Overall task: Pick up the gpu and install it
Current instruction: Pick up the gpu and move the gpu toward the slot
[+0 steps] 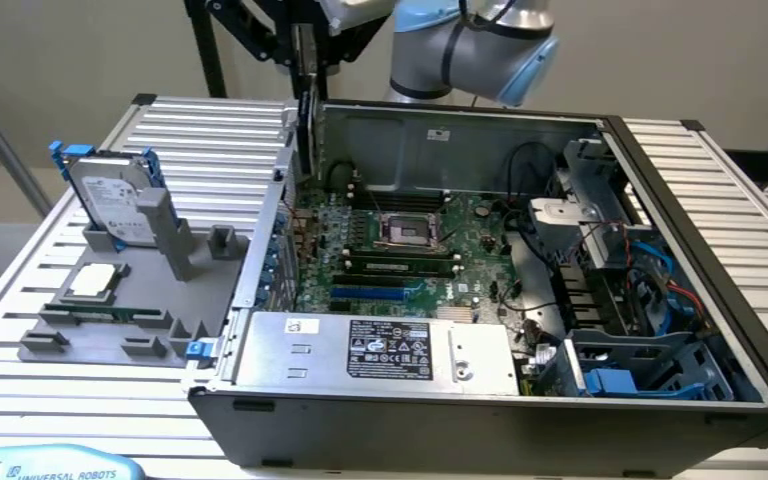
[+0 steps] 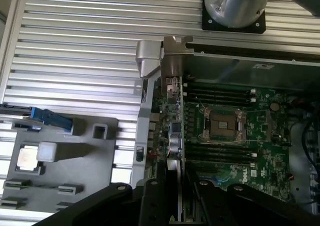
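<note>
The gpu (image 1: pixel 307 115) hangs on edge, a thin dark card, above the rear corner of the open computer case (image 1: pixel 704 250) on the exterior view's left. My gripper (image 1: pixel 307 45) is shut on its upper edge. In the wrist view the gpu (image 2: pixel 173 131) runs edge-on between my black fingers (image 2: pixel 150 201), with its silver metal bracket (image 2: pixel 167 53) at the far end, over the case's back wall. Below it lies the green motherboard (image 2: pixel 240 136) with its slots. My gripper (image 2: pixel 175 206) holds the card a little above the board's edge, apart from the slots.
A grey fixture (image 1: pixel 157 300) on the slatted table (image 1: pixel 37 390) holds a silver hard drive (image 1: pixel 111 200) with blue rails, a processor chip (image 1: pixel 95 280) and a narrow memory stick (image 1: pixel 117 312). Inside the case are the power supply (image 1: pixel 384 350), cables (image 1: pixel 544 250) and drive bays (image 1: pixel 638 360).
</note>
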Available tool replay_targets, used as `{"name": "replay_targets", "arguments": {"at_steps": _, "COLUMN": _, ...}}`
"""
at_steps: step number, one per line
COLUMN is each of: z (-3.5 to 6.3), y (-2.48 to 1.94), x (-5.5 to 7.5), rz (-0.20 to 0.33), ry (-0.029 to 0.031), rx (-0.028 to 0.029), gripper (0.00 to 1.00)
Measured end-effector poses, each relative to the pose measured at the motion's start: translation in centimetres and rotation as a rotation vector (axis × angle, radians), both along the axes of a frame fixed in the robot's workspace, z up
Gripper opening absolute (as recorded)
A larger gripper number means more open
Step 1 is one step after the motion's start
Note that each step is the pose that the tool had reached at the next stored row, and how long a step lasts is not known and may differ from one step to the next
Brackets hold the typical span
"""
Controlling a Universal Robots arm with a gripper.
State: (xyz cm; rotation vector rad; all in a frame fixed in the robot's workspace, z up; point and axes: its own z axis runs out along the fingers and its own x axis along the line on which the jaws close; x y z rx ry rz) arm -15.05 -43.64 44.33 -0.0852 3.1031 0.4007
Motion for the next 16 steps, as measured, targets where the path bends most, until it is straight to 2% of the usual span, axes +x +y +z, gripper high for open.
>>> {"name": "replay_targets", "arguments": {"at_steps": 4, "z": -0.21, "y": 0.0, "x": 1.8, "rz": 0.0, "ry": 0.0, "rx": 0.0001, "gripper": 0.26}}
{"name": "replay_targets", "arguments": {"at_steps": 16, "z": -2.12, "y": 0.0, "x": 7.3, "rz": 0.0, "ry": 0.0, "rx": 0.0, "gripper": 0.26}}
